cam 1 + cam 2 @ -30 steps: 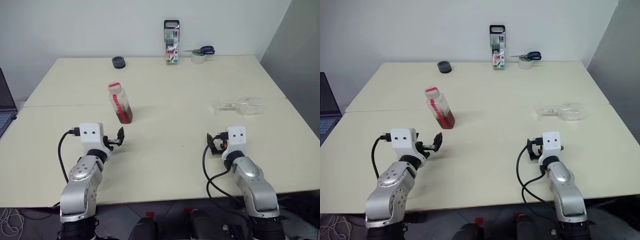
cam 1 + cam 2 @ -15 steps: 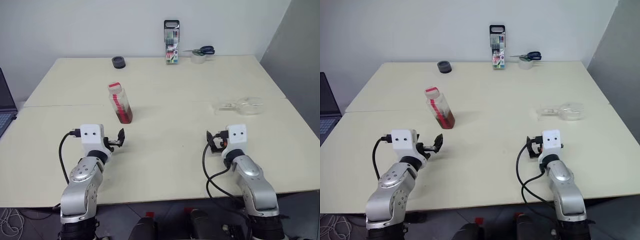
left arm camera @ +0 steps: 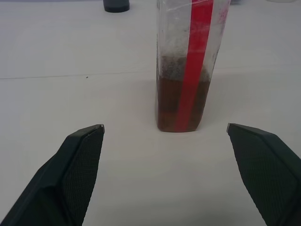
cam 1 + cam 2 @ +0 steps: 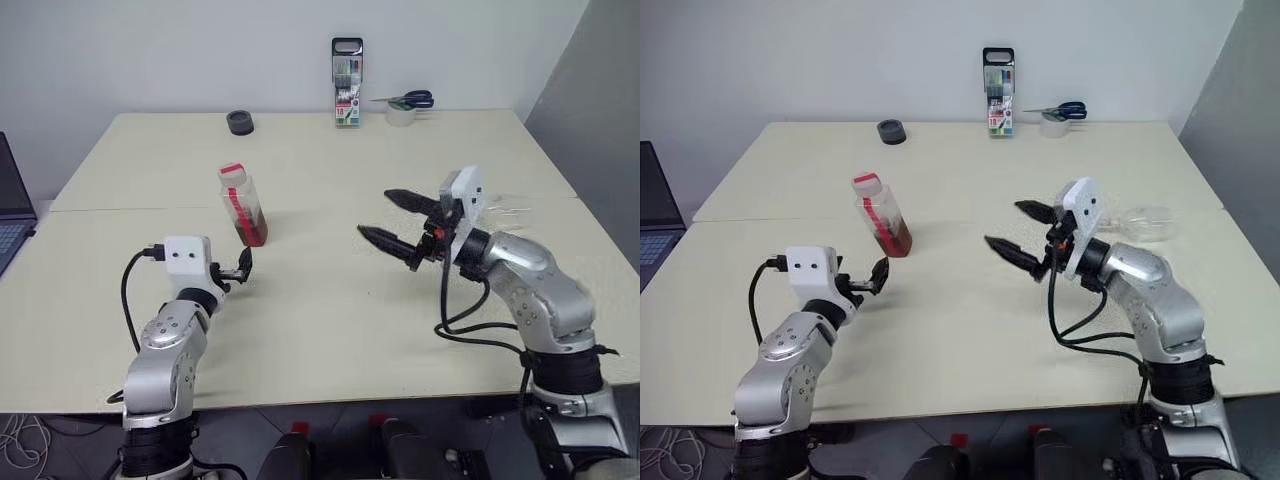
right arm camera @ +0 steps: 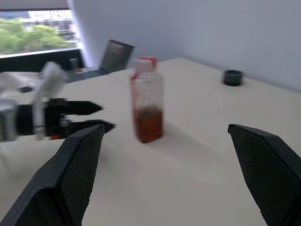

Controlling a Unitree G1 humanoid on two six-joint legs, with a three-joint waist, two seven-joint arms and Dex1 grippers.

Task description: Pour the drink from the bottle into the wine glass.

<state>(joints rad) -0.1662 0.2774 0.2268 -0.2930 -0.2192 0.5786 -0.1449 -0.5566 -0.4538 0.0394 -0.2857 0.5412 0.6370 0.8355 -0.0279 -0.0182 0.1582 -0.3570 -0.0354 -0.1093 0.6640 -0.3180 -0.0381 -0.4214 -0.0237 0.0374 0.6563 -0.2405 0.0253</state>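
So the bottle (image 4: 241, 205) is standing upright on the worktop (image 4: 330, 300), left of the middle and roughly halfway between the near and far edges, red cap on. The drink (image 3: 181, 106) fills only about the bottom third, reddish-brown, with the red label strip running down the front.

The left tool (image 4: 243, 268) sits low, just on the near side of the bottle, pointing at it, fingers spread wide and nothing between them. From its wrist view the bottle stands centred in the gap between the two fingertips but not touching either.

The right tool (image 4: 392, 222) is lifted off the worktop near the middle, pointing sideways toward the left edge, fingers spread wide too and empty. Its wrist view looks straight across at the bottle with the left tool beside it.

The glass (image 4: 1138, 221) is lying on its side near the right edge, behind the right arm, partly hidden by it.

Along the far edge: a black round thing (image 4: 239, 122) toward the left, a marker case (image 4: 347, 82) standing about the middle, and scissors (image 4: 408, 100) on a tape roll (image 4: 401, 116) just right of that. A laptop (image 4: 12, 212) pokes in past the left edge.
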